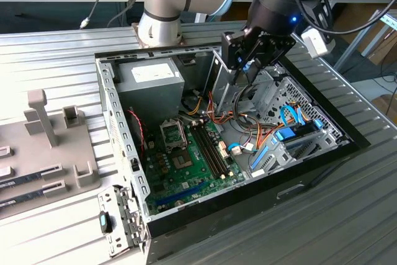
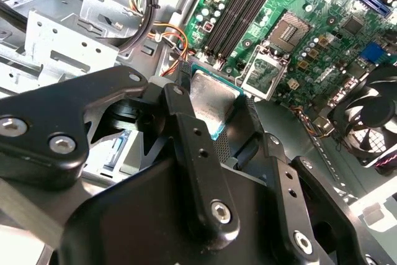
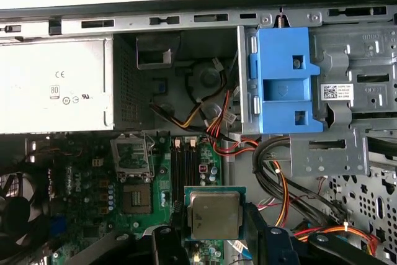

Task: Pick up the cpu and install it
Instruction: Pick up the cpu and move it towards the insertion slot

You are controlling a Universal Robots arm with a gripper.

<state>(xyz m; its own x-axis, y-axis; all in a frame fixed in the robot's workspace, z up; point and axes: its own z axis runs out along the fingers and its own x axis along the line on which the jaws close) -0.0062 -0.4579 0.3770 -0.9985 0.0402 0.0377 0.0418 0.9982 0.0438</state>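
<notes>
The cpu is a small square chip with a dull silver top and a thin green edge. My gripper is shut on it, one black finger on each side, and it is seen the same way in the second wrist view, cpu and gripper. In the exterior view the gripper hangs above the open computer case, over the drive cage and cables toward that view's right. The silver socket frame on the green motherboard lies lower and to that view's left, apart from the gripper, and appears as the socket frame in both wrist views.
A grey power supply fills the case's back corner. Orange and black cables run between motherboard and drive cage. Memory slots lie beside the socket. A blue bracket and a black fan sit inside the case. A grey fixture plate lies outside.
</notes>
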